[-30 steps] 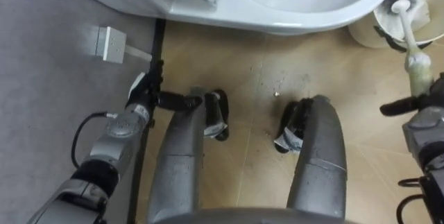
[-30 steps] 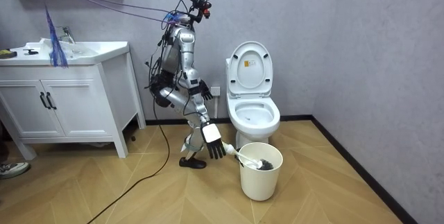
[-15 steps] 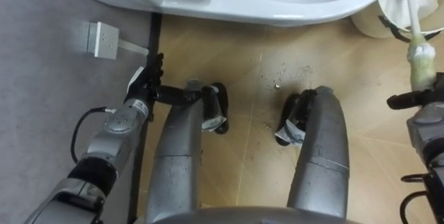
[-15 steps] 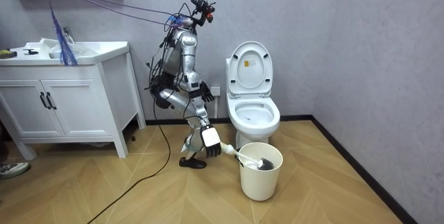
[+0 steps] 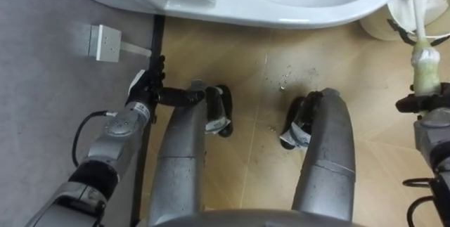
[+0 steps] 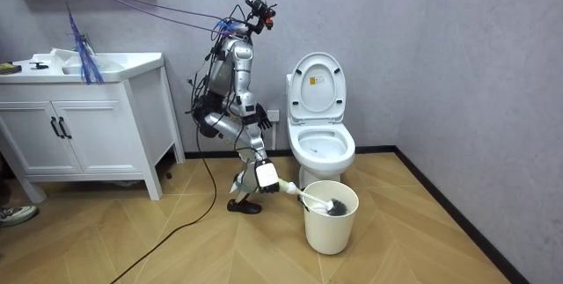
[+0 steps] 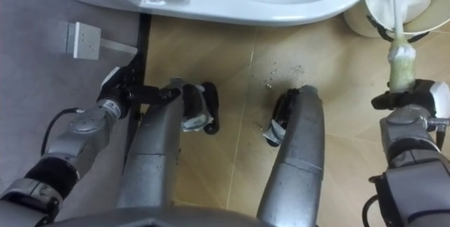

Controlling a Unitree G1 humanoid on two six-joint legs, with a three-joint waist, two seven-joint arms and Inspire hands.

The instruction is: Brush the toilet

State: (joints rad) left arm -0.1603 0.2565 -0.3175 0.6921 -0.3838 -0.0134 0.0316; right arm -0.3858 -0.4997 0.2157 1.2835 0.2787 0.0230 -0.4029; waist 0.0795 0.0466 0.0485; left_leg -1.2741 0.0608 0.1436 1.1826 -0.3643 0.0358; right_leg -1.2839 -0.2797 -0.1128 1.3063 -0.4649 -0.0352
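1. Lower left of the eye views: the left hand (image 5: 145,88) hangs beside the leg. Its dark fingers are loosely straight and hold nothing.
2. At the right edge, the right hand (image 7: 413,99) has its fingers curled round the pale handle of the long white toilet brush (image 7: 401,55).
3. In the upper right corner, the brush's head sits inside the round white plastic bucket (image 7: 360,17), so the brush is not yet lifted out.
4. Along the top edge lies the white ceramic toilet (image 5: 295,13). Its lid is up in the room view and no brush is in its bowl. I judge the task barely begun: the grip is taken, but lifting, carrying across and scrubbing remain.
5. Count: one toilet, one brush, one bucket, two hands, and one square white wall socket (image 5: 105,43) at upper left.
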